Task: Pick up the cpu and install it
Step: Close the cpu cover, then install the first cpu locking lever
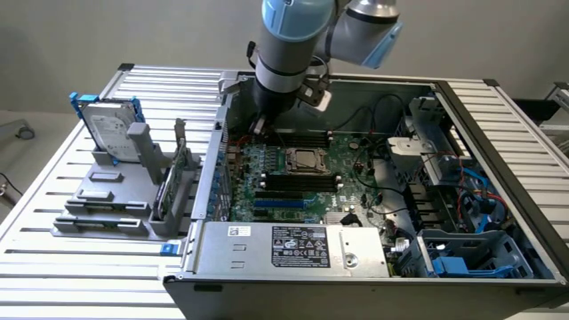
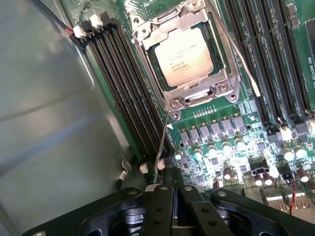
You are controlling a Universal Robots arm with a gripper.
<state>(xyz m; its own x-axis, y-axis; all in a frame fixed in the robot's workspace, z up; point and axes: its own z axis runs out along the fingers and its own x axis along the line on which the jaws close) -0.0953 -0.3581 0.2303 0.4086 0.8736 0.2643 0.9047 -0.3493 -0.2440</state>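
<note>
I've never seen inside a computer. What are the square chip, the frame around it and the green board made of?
The cpu: a metal top, it seems; dull silver, matte, with printed lettering.
The frame: bare metal, probably steel; bright and glinting, with screw heads.
The board: likely a stiff laminate under a glossy green coating; its core does not show.

We are seeing open room straight over cpu point(image 2: 184, 55) and socket frame point(image 2: 199, 91). Case wall point(image 2: 44, 123) is standing close beside memory slots point(image 2: 123, 83), crowding gripper point(image 2: 172, 211) there. Thin grey wire point(image 2: 160, 147) is running from socket corner toward gripper. Cables point(image 1: 471, 180) and drive cage point(image 1: 427, 133) are crowding exterior view's right.
</note>
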